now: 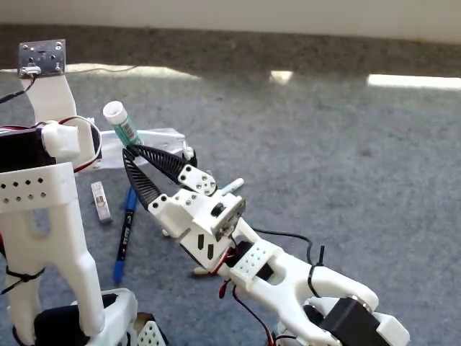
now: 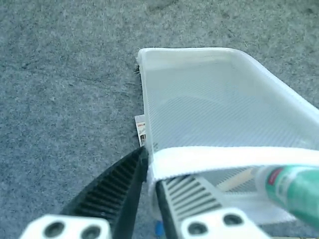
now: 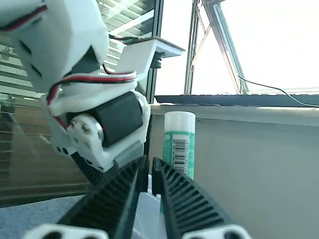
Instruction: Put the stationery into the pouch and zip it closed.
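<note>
**Left gripper** [image 2: 151, 167]: one black and one white finger pressed together, pinching the white band at the mouth of the pouch [image 2: 224, 94].

**Right gripper** [image 1: 131, 150]: black fingers drawn almost together, with a thin slit between them and nothing in the slit. The tips are at the lower end of the glue stick [image 1: 121, 124]; contact cannot be told.

**Glue stick**: green and white, tilted cap-up over the pouch mouth.

**Pouch** [image 1: 162, 137]: white mesh, open, held above the grey carpet [image 1: 338, 158] by the left gripper.

**Blue pen** [image 1: 125, 232] and **small white block** [image 1: 101, 200]: on the carpet near the pouch, outside it.

**By view:**
- The left wrist view shows the glue stick [image 2: 291, 186] crossing the pouch rim, and a pale stick [image 2: 238, 180] behind the mesh.
- The right wrist view shows the right gripper [image 3: 150, 167] with the glue stick [image 3: 179, 142] upright just past its tips. The left arm's housing [image 3: 94, 124] stands close beside it.
</note>
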